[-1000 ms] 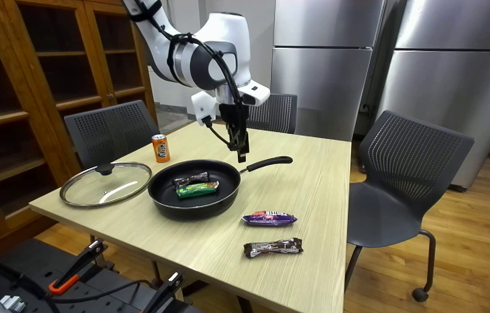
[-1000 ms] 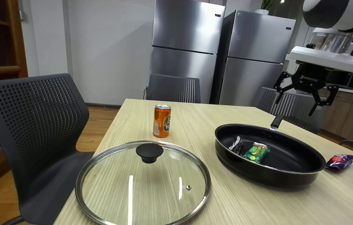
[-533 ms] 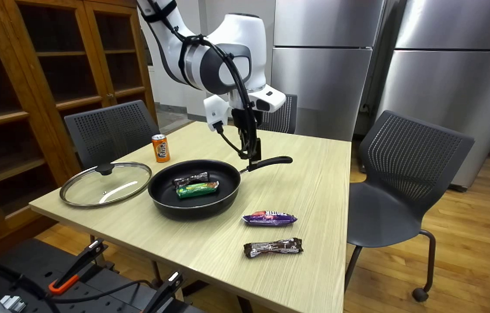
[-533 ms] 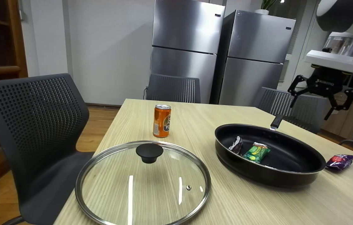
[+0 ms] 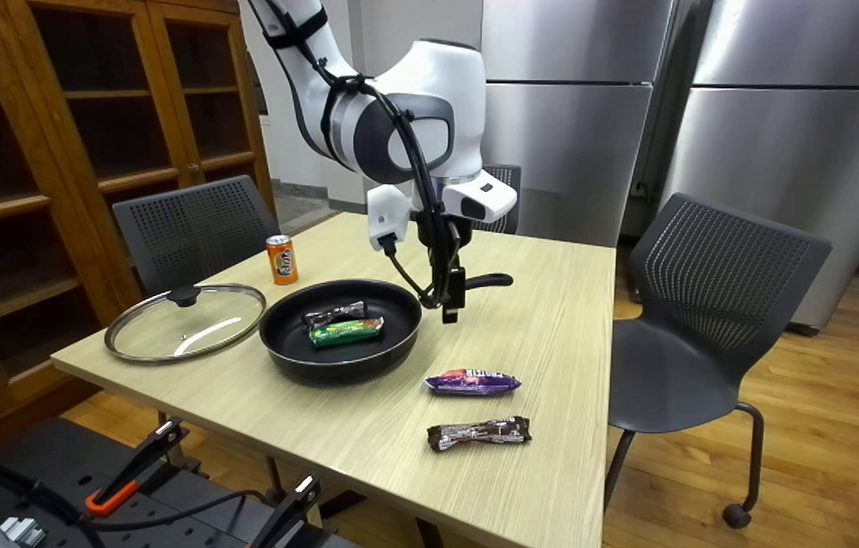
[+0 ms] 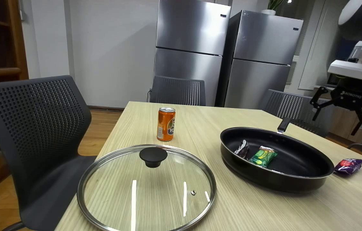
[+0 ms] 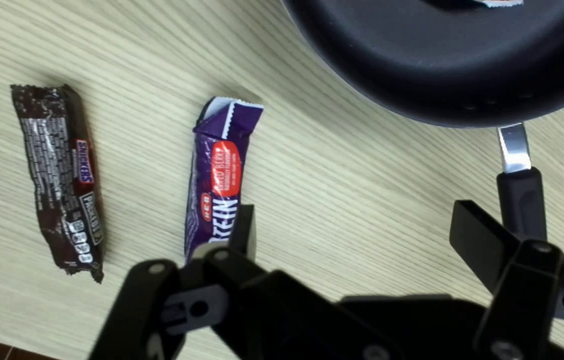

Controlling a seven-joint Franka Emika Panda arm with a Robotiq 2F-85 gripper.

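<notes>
Big silver fridges (image 5: pixel 566 160) are standing at the back of the rm, & gray chairs (image 5: pixel 677 373) are standing round a pale wood table (image 5: pixel 551 320). Over this table the gripper (image 7: pixel 357 225) is hanging w/ its 2 fingers (image 7: pixel 479 240) spread far apart, & nothing is sitting btwn them. In the wrist view 1 finger is hiding the low end of a purple bar (image 7: pixel 217 165), & the other is showing near the handle (image 7: pixel 521 200) of a black pan (image 7: pixel 412 95). It's prob. not touching either, but I can't tell for sure how high it's hanging.

The purple bar is lying flat on the table, near the pan but apart fr. it. A brown Snickers bar (image 7: pixel 62 175) is lying next to it, w/ a gap btwn the 2. Inside the pan, a green bar (image 5: pixel 346 332) & a dark bar (image 5: pixel 334 313) are lying close tog.; I can't tell if they're touching. In both exterior views the glass lid (image 6: pixel 147 189) is resting flat on the table just beside the pan, w/ its knob (image 6: pixel 153 155) pointing up. A small orange can (image 5: pixel 282 260) is standing straight up nearby.

As for how far things are coming along, I'm guessing abt half way: 2 bars are already lying in the pan, & 2 are still lying out on the wood. Those 2 are looking like the part that's left. The pan is going w/o its lid, & no bar is being held yet.
</notes>
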